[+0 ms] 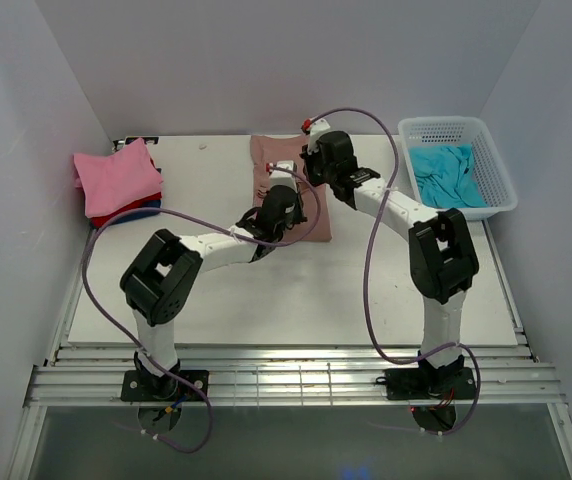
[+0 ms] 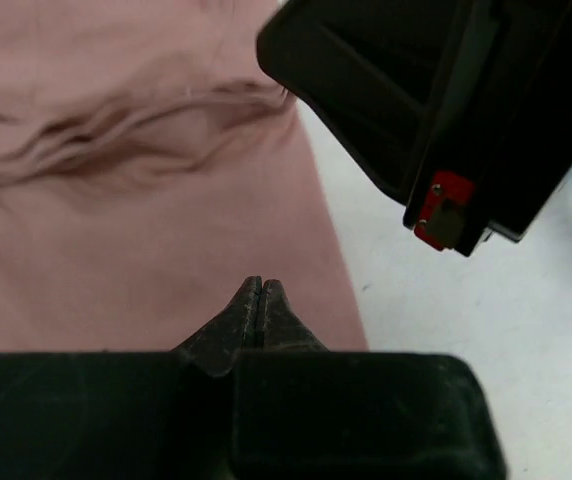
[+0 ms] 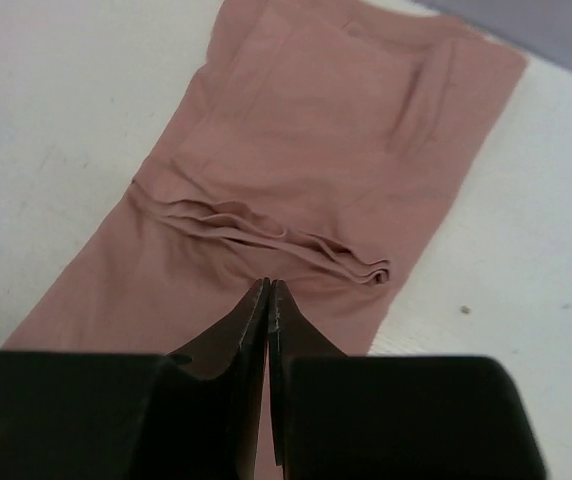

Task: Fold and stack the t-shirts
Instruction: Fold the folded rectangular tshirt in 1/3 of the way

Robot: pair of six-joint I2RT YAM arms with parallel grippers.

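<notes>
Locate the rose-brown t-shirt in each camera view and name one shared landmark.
Top external: the rose-brown t-shirt lies at the back centre of the table.
Left wrist: it fills the left side.
Right wrist: it runs diagonally from lower left to upper right.
Shared landmark: the bunched crease across it, in both wrist views.

The white table (image 1: 266,300) bears a rose-brown t-shirt (image 1: 262,150), a pink-topped shirt stack (image 1: 116,178) and a basket (image 1: 456,122).
</notes>
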